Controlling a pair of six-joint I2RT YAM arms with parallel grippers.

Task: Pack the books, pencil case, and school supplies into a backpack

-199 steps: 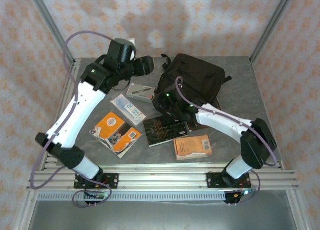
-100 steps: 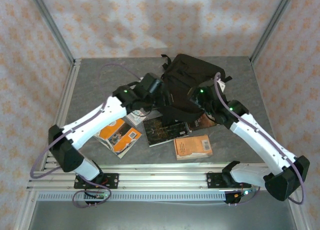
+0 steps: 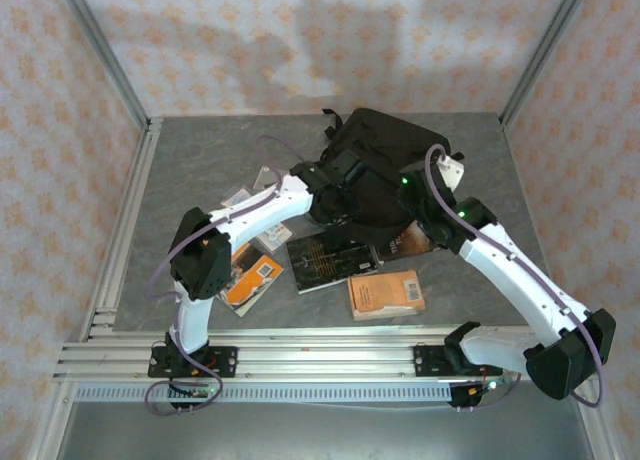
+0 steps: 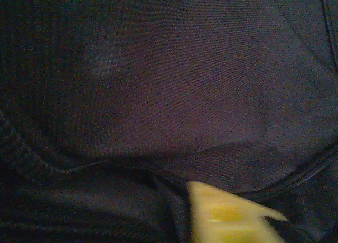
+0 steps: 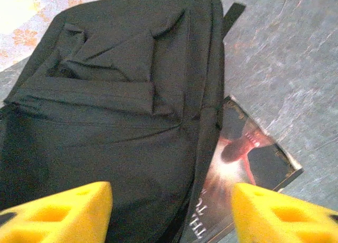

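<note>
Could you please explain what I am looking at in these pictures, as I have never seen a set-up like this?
These are two robot arms bolted at the near edge of a grey table, each ending in a two-finger gripper. The wide picture comes from a fixed camera above and behind them; the two close-ups come from cameras on the wrists. On the table lie a black backpack, an orange-and-white book, a black book, a small orange book, and a dark brown book partly under the backpack. Small flat items lie by the left arm, partly hidden. The left gripper is shut against the backpack's fabric; whether it pinches any is unclear. The right gripper is open over the backpack's edge, holding nothing.
</note>
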